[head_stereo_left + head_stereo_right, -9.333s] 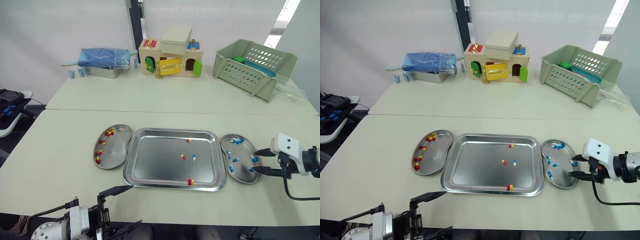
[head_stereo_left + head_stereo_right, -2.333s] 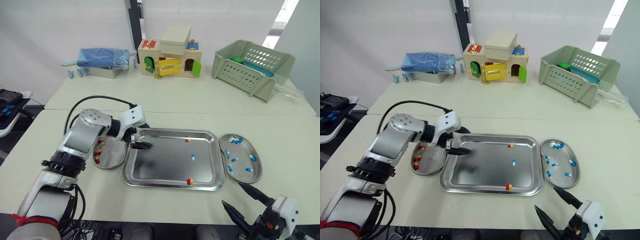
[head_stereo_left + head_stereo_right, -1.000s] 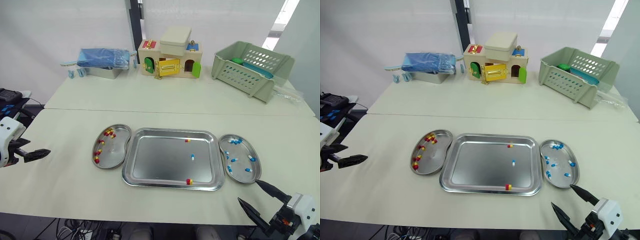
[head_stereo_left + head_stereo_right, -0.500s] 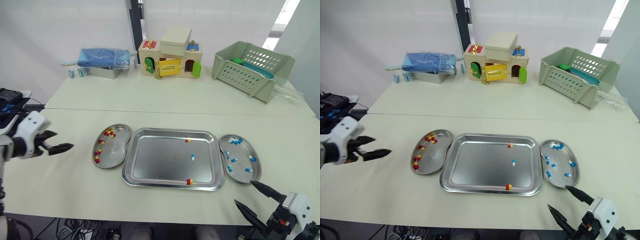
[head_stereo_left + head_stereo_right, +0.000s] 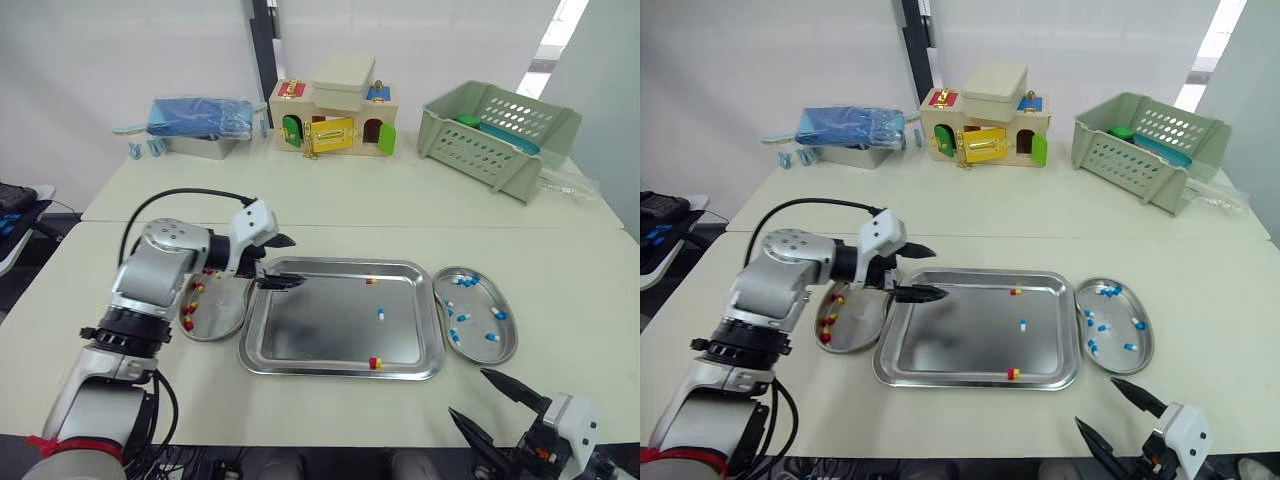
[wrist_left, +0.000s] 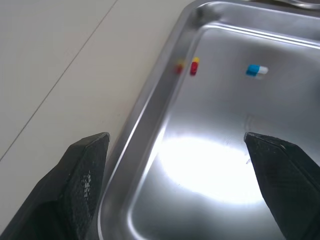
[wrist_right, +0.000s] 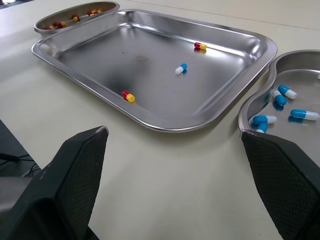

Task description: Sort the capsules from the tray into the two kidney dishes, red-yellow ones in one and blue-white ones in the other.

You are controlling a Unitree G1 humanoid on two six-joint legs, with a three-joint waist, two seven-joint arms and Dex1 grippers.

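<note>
A steel tray [image 5: 310, 325] lies mid-table and holds two red-yellow capsules [image 5: 372, 281] [image 5: 374, 362] and one blue-white capsule [image 5: 381, 314]. The left kidney dish [image 5: 212, 318] carries several red-yellow capsules; the right kidney dish [image 5: 478, 348] carries several blue-white ones. My left gripper [image 5: 287, 262] hovers open over the tray's left end, nothing between its fingers [image 6: 75, 185]. In its wrist view a red-yellow capsule [image 6: 194, 66] and a blue-white capsule [image 6: 256, 70] lie ahead. My right gripper [image 5: 487, 406] is open, low by the table's front edge, right of the tray [image 7: 150, 60].
Along the table's far side stand a metal box with a blue bag [image 5: 195, 125], a wooden toy house [image 5: 333, 118] and a green slotted basket [image 5: 497, 138]. Bare tabletop lies in front of the tray and behind it.
My left gripper has swung in from the table's left side to the tray's left end. The right gripper stays near the front edge. The camera has shifted slightly.
</note>
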